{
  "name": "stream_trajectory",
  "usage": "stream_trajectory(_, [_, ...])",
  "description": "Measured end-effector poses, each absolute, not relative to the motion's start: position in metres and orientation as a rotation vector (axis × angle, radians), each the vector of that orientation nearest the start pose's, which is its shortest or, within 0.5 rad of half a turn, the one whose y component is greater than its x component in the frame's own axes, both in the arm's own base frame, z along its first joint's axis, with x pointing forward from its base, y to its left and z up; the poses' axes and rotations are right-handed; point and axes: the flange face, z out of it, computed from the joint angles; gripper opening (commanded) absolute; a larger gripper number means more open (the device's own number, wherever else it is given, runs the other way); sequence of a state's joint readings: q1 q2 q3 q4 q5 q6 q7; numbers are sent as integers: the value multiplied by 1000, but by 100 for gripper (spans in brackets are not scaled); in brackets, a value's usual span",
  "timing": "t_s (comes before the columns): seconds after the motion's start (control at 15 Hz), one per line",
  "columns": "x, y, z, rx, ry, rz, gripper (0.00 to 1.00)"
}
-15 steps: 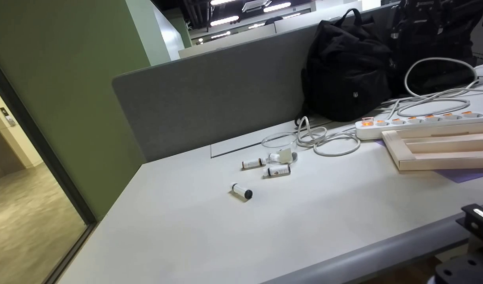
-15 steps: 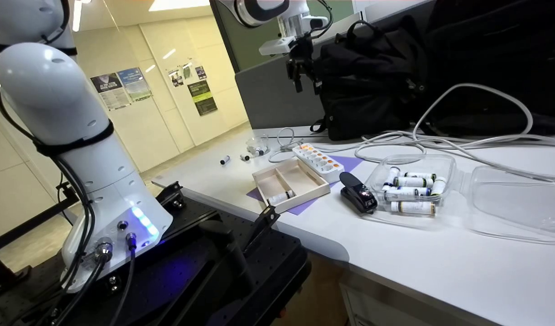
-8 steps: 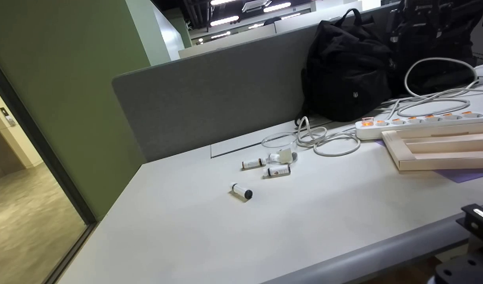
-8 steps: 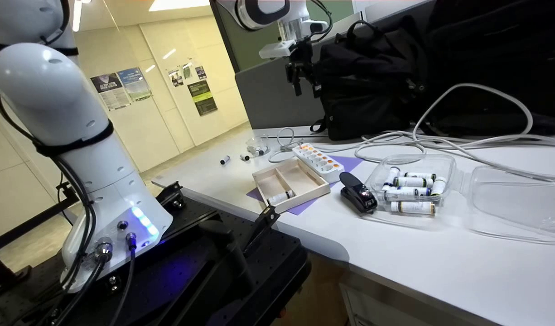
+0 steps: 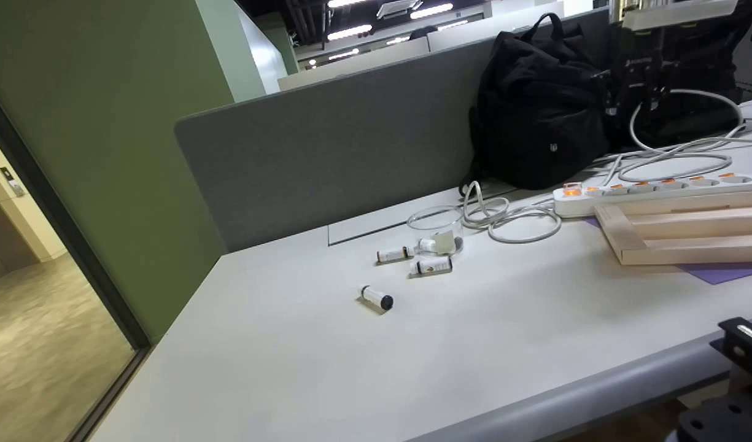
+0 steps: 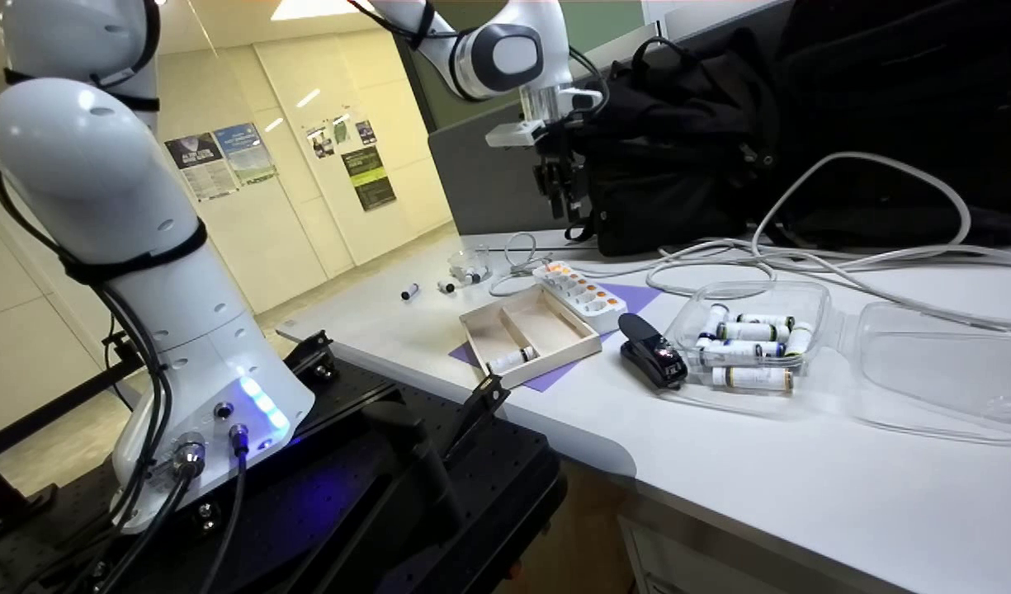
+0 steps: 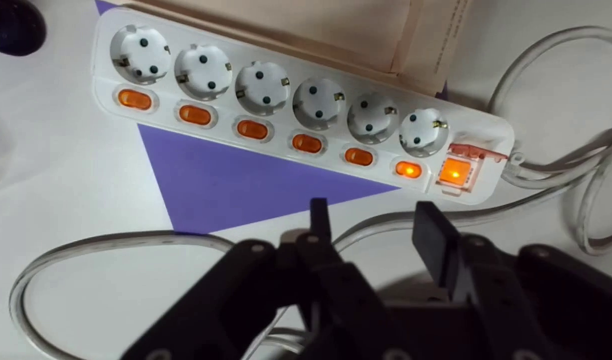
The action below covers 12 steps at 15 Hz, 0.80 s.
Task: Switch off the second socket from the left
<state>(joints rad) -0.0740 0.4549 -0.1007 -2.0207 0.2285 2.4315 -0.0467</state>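
- My power strip (image 7: 282, 124) is long and white: six round sockets in a row, an orange switch by each, and a larger square switch (image 7: 455, 171) under a reddish flap (image 7: 478, 151) at one end.
- Counted from the left of the wrist view, the second socket (image 7: 203, 72) shows two bare pin holes. Its own switch (image 7: 195, 115) is dull orange; the square one and its small neighbour glow.
- In an exterior view the glowing end is at the left, so I cannot tell where the count starts.
- The strip lies just beside the wooden tray (image 6: 559, 360), on the side of the table's (image 6: 802, 478) far edge; a purple sheet (image 7: 246, 180) shows under both.
- White cables (image 7: 113, 242) loop between strip and far edge, where black backpacks (image 5: 541, 123) stand.
- Past the unlit end sit a black stapler-like thing (image 6: 658, 359) and a clear container (image 6: 819, 301) of small bottles (image 6: 748, 332).
- My gripper (image 7: 374, 226) hangs above the table, apart from the strip, its fingers spread, a cable visible through the gap.
- In the wrist view the fingertips show on the strip's far-edge side, nearer its glowing end; that second socket is up and left of them.
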Motion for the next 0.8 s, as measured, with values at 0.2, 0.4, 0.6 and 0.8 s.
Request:
stream_trajectory(0.2, [609, -92, 191, -3017, 557, 46, 0])
stream_trajectory(0.4, [623, -82, 165, -3036, 621, 80, 0])
stream_trajectory(0.6, [629, -79, 146, -3050, 671, 138, 0])
stream_trajectory(0.8, [632, -81, 134, -3065, 703, 202, 0])
